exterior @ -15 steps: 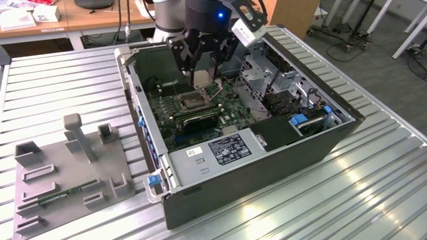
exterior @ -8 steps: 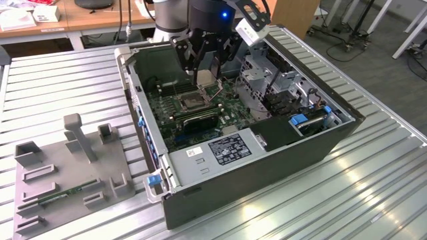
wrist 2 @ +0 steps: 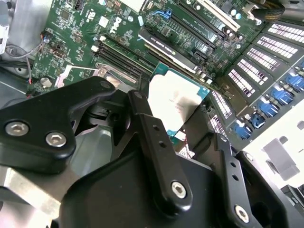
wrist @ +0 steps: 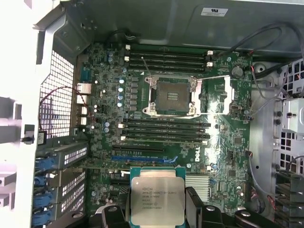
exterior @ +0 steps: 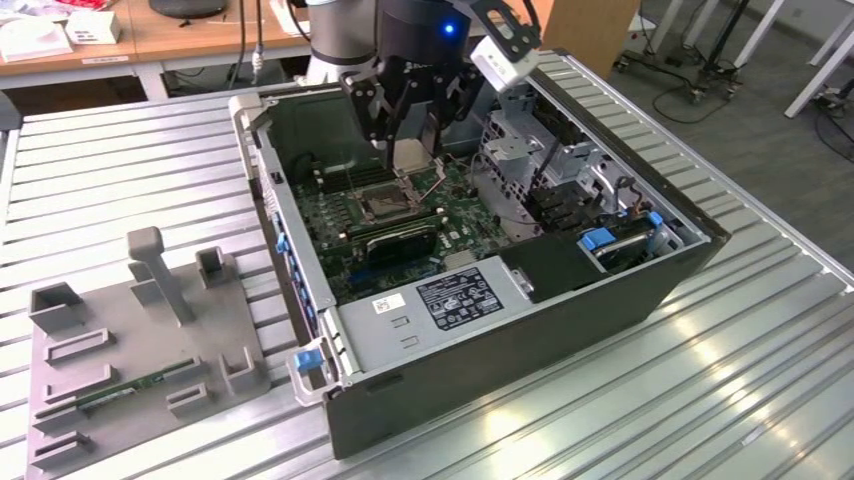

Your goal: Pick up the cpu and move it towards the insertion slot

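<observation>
1. First wrist view: the cpu [wrist: 157, 201] sits clamped between the pincer [wrist: 159, 214] fingers, metal face toward cam, hanging above the green board [wrist: 228, 156], apart from it. The slot [wrist: 172, 96] lies further up the board, well apart from the chip, its frame open and dark centre exposed.
2. Pincer state: closed onto the cpu by two opposite edges; second wrist view shows black fingers [wrist 2: 156, 142] flanking the chip [wrist 2: 175, 97], w/ nothing else held.
3. Exterior view: the pincer [exterior: 407, 150] hangs inside the open case [exterior: 534, 330], over the board near the slot [exterior: 387, 205]. The case stands on the slatted tabletop [exterior: 694, 380].
4. Risk, slip: grip is on thin edges only, so a jolt could prob. tilt or drop the chip onto the board.
5. Risk, misalignment: if the chip comes over the slot rotated or off-centre, its corner could catch the silver frame or the raised lever; socket contacts look delicate, so a skewed touch may damage them.
6. Risk, collision: case walls and cables [wrist: 266, 95] stand close by; a wide swing could snag the fingers.
7. Cpu look: flat square, silvery-white lid w/ fine print, thin tan-teal rim around it. Looks rigid and smooth, likely slippery at the edges.
</observation>
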### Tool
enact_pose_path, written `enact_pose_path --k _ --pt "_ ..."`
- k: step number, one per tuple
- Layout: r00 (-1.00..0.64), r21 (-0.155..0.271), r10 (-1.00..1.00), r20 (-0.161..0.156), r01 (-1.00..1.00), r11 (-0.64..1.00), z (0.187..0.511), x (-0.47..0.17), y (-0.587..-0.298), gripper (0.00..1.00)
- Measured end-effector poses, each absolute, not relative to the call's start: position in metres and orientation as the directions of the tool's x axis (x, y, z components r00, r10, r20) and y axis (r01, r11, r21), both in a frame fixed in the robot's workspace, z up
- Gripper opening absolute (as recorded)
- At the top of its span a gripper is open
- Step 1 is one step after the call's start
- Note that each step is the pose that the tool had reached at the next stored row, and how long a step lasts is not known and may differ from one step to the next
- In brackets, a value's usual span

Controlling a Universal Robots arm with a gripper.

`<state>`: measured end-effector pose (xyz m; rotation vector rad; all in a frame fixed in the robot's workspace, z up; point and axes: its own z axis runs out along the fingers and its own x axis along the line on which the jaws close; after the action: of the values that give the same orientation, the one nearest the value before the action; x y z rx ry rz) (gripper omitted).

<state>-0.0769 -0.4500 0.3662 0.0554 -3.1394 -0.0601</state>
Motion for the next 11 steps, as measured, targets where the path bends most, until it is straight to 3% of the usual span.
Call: enact_pose_path --k 11 --pt "-0.999 0.039 -0.035 0.0 -0.035 0.999 0.366 -0.0769 -0.4449 0.55"
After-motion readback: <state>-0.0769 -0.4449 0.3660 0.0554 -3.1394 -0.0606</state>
